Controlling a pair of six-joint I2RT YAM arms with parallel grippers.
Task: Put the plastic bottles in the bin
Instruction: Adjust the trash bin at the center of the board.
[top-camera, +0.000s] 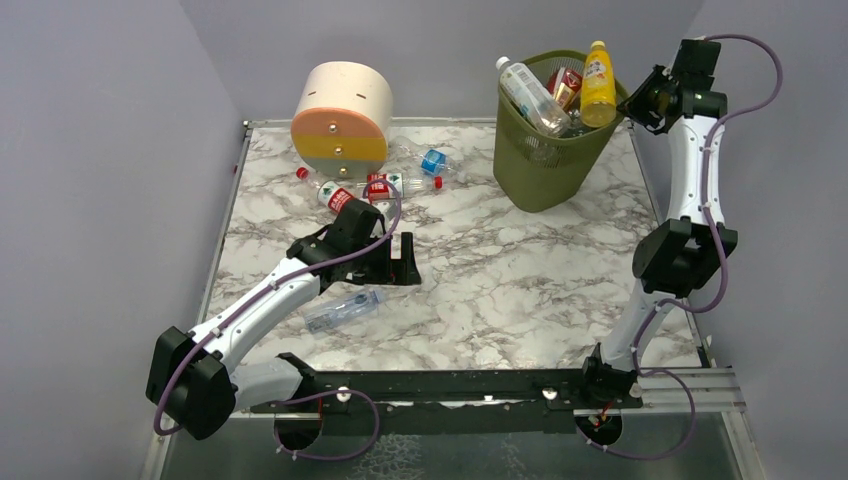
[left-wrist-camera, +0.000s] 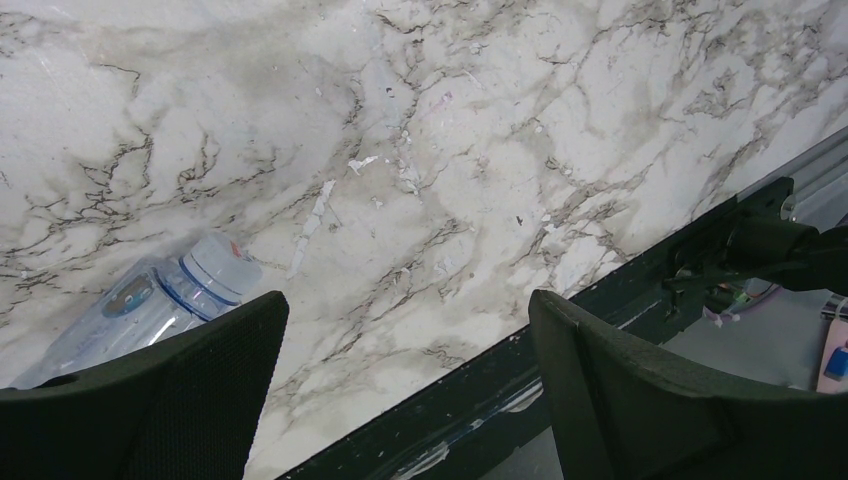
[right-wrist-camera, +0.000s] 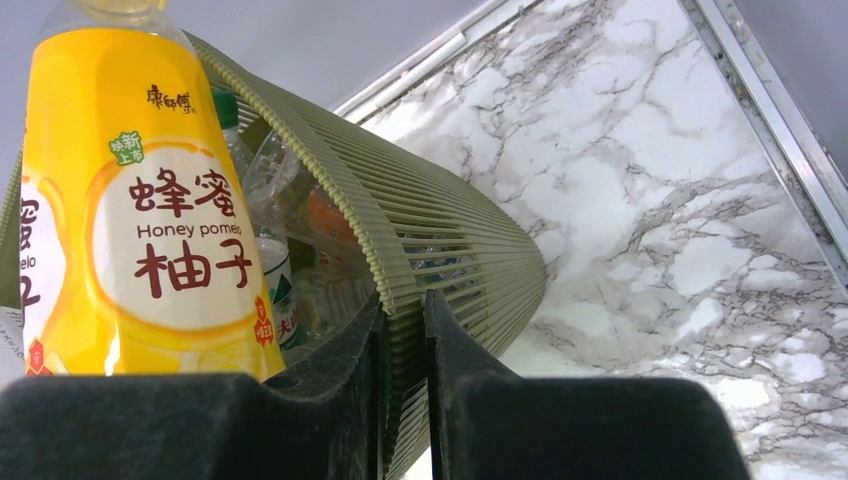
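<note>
Bottles heaped past rim of bin, counter's 1 o'clock; yellow bottle perched high. Right claw clenched on bin rim: tug could topple bin, spill load. Left claw released, empty; clear bottle at its 8 o'clock may roll if nudged.

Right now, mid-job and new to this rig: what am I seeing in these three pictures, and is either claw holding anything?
Two robot arms are bolted at the near edge of the marble table. The wide picture looks down from above and behind them; the other two come from a camera on each wrist. The left gripper is open and empty above the table, a clear bottle lying beside it. The right gripper is shut on the rim of the green bin, which holds several bottles, a yellow bottle among them. By the round drawer box lie more bottles.
</note>
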